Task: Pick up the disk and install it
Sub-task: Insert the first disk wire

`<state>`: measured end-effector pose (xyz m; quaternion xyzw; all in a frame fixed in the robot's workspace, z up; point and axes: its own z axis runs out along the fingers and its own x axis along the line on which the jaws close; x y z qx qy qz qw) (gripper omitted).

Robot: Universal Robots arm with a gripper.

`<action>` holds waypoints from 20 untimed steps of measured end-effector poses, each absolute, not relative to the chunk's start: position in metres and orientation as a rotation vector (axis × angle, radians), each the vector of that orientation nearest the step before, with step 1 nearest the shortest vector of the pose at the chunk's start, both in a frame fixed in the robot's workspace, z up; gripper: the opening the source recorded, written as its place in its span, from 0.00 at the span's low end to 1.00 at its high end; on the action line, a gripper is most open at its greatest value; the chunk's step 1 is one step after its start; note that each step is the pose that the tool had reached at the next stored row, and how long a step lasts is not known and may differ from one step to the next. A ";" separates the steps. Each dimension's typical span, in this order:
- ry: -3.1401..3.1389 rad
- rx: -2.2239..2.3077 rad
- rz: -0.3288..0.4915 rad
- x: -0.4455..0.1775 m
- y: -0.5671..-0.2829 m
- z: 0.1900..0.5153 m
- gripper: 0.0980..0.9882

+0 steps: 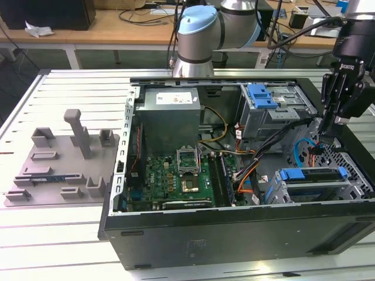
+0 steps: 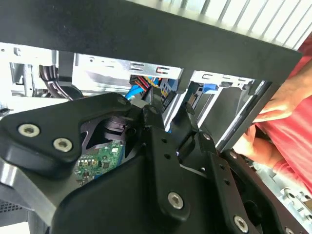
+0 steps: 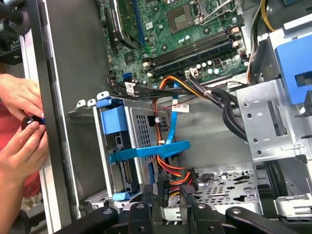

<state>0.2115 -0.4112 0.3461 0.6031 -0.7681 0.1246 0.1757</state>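
The gripper (image 1: pixel 326 130) hangs parted and empty just above the drive cage (image 1: pixel 326 191), where the disk (image 1: pixel 310 174) seems seated; likely stiff, weighty and shock-sensitive, it is best gripped by its side edges.

Pincer (image 3: pixel 168 189) low, fingers (image 3: pixel 147 197) seemingly apart

person's hands (image 3: pixel 22 146) cut off at the edge, robot arm (image 1: pixel 199 35) cropped in the exterior view

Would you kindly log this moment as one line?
gripper: low over computer case | nearest: orange cables | person's hands: at case edge
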 end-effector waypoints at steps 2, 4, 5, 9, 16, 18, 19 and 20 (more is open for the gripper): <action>-2.186 1.692 0.349 0.211 -0.411 0.345 0.29; -2.203 1.666 0.343 0.211 -0.410 0.343 0.29; -2.209 1.656 0.341 0.212 -0.410 0.342 0.29; -2.212 1.639 0.330 0.214 -0.409 0.340 0.29; -2.195 1.642 0.316 0.214 -0.409 0.340 0.29; -2.189 1.650 0.318 0.214 -0.409 0.340 0.29; -2.188 1.652 0.318 0.214 -0.410 0.340 0.29; -2.187 1.654 0.319 0.214 -0.410 0.340 0.29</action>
